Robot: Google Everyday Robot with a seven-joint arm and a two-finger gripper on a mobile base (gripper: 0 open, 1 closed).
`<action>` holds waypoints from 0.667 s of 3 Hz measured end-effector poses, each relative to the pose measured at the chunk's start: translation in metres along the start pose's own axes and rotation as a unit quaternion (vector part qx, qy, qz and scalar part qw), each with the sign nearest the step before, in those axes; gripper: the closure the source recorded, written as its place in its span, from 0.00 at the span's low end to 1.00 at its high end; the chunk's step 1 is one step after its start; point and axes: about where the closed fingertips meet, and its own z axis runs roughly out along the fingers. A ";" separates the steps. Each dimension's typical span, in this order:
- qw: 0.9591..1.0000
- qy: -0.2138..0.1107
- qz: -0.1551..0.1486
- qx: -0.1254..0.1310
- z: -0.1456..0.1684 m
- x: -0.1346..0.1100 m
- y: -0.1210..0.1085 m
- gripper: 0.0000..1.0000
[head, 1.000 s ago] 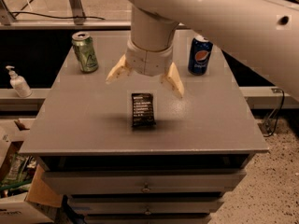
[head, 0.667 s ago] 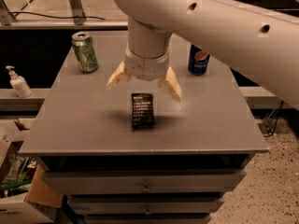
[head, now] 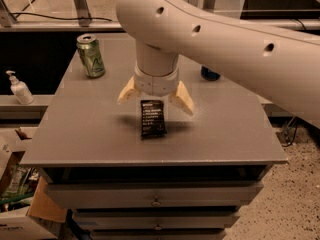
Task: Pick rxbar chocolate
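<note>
The rxbar chocolate (head: 152, 118) is a flat black bar with white text, lying on the grey table top (head: 90, 129) near the front middle. My gripper (head: 156, 98) hangs on the white arm directly over the bar's far end, open, with one tan finger (head: 128, 90) to the left and the other finger (head: 181, 98) to the right of the bar. The fingers straddle the bar's top edge without closing on it.
A green can (head: 91, 55) stands at the back left of the table. A blue can (head: 210, 74) at the back right is mostly hidden by the arm. A white pump bottle (head: 18, 88) stands on a ledge to the left. Boxes (head: 20, 204) sit on the floor at left.
The arm has swung in lower and closer over the bar; the open fingers now bracket the bar's far end. The blue can has become mostly hidden by the arm.
</note>
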 end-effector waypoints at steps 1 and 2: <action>1.000 0.003 0.007 -0.005 0.010 -0.002 0.005 0.00; 1.000 0.002 0.013 -0.010 0.020 -0.004 0.007 0.00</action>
